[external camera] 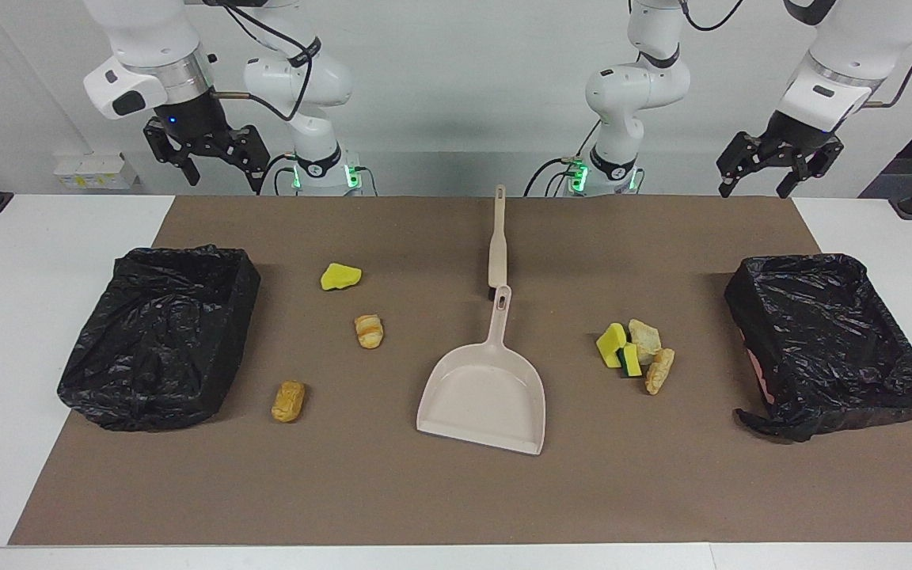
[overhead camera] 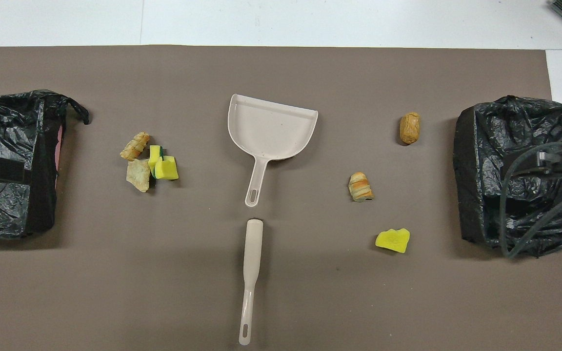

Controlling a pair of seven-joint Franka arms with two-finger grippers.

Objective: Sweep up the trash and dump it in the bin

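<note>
Going left to right in the facing view: the white table (external camera: 36, 317) is mostly covered by a big brown paper mat (external camera: 456, 491), with a plain white wall up top and a small white outlet box (external camera: 94, 170) at the upper left.

Upper left of the frame, the right gripper (external camera: 214, 162) hangs in the air over the mat's top edge, fingers spread apart, holding nothing. Below it, at the left of the frame, sits a bin lined with a crinkly black plastic bag (external camera: 159, 336).

Next come three loose scraps of trash: a yellow sponge piece (external camera: 340, 276), a tan-orange striped bread-like chunk (external camera: 369, 330) just below it, and a browner bread-like chunk (external camera: 288, 400) lower down, nearest the left bin.

Dead centre there's a beige plastic brush (external camera: 496, 237) lying flat, handle pointing to the top of the frame, and right below it a beige plastic dustpan (external camera: 488, 388), its handle tip almost meeting the brush.

Right of centre is a tight little pile of yellow-green sponge pieces and pale bread chunks (external camera: 635, 354), all touching each other.

Far right, a second black-bagged bin (external camera: 828, 340), and at the upper right the left gripper (external camera: 773, 170) is up in the air over the mat's top corner, fingers apart too, empty.
</note>
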